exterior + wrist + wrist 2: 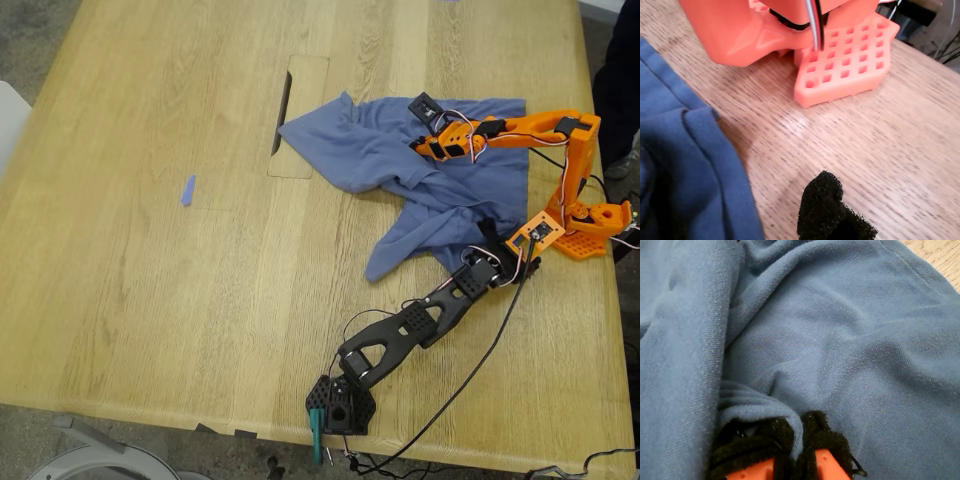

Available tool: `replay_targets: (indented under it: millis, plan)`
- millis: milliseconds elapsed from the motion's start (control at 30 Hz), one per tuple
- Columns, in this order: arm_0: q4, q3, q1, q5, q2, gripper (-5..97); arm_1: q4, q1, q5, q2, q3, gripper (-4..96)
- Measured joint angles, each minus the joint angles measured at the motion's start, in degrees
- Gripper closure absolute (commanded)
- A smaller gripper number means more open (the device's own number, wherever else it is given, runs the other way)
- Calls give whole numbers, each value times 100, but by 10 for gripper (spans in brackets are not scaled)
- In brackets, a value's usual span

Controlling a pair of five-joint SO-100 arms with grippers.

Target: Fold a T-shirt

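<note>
My first gripper (497, 243), on the black arm reaching up from the near table (150, 300) edge, lay low beside the T-shirt's (400, 160) hem, near the orange base (845, 62); I could not tell whether its jaws were parted. Farther back, my second gripper (432, 148) stretched across the crumpled T-shirt, pads (822, 440) pinched on a fold of it.
</note>
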Motion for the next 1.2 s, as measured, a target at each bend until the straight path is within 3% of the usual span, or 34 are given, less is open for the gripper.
replay_targets:
  millis: [467,733,1000,1200]
  plan:
    - [-677,-123,-404,1239,-510,334,18,-97,-26,88,18,913]
    - [-536,-132,-483,1591,-589,443,18,-114,-26,88,18,913]
    - [44,-158,-659,1731,-545,486,9,-114,-26,88,18,913]
    - [387,-158,-747,1740,-598,612,0,-114,-26,141,70,913]
